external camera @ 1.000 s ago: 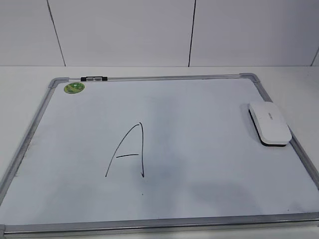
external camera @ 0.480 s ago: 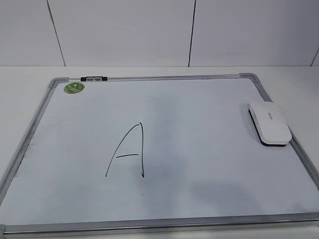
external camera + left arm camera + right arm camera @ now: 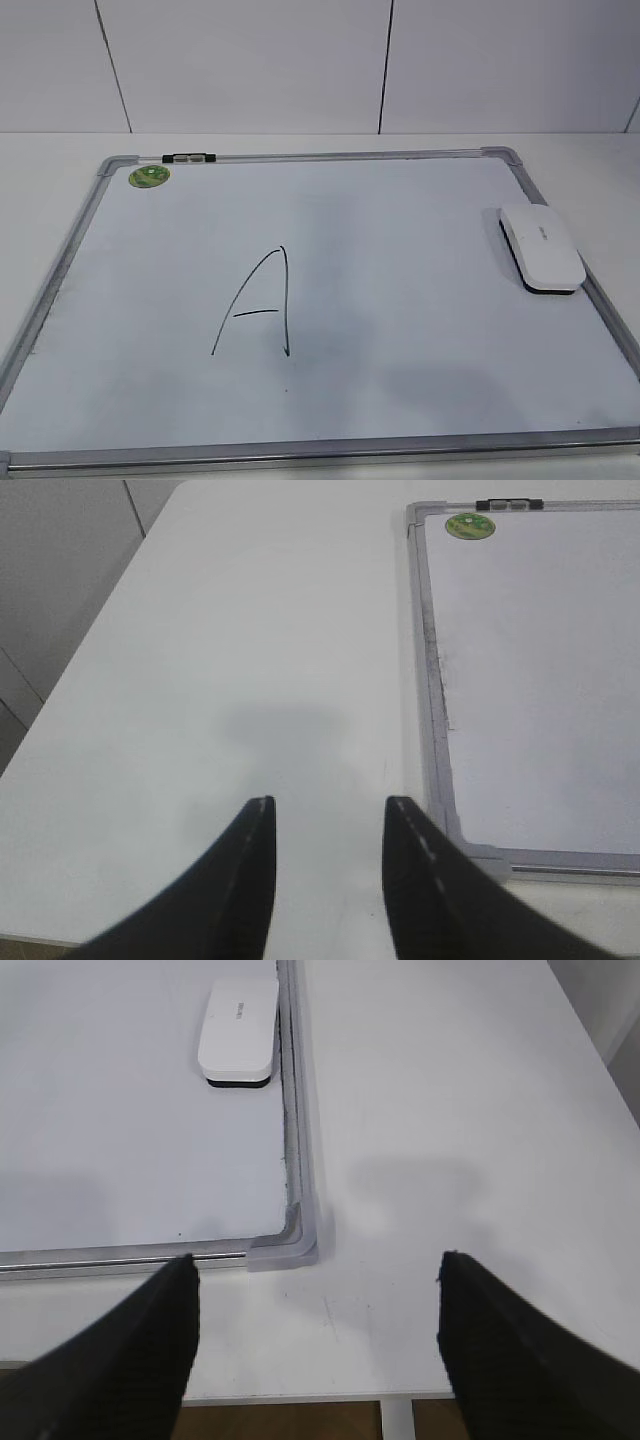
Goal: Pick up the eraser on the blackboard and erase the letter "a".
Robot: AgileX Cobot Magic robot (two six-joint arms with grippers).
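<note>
The white eraser [image 3: 541,247] lies flat on the blackboard [image 3: 300,156] against its right frame, and it also shows at the top of the right wrist view [image 3: 240,1028]. A tall capital "A" [image 3: 262,305] is drawn left of the board's middle. The letter "a" shows only in the exterior view. My left gripper [image 3: 330,802] is open over the bare table, left of the board's near left corner [image 3: 437,700]. My right gripper [image 3: 315,1257] is wide open and empty, just off the near right corner [image 3: 297,1110]. Neither gripper appears in the exterior view.
A round green sticker [image 3: 148,176] and a small black-and-white clip [image 3: 188,157] sit at the board's far left corner. The table's front edge [image 3: 300,1400] runs right under my right gripper. White wall panels stand behind the table.
</note>
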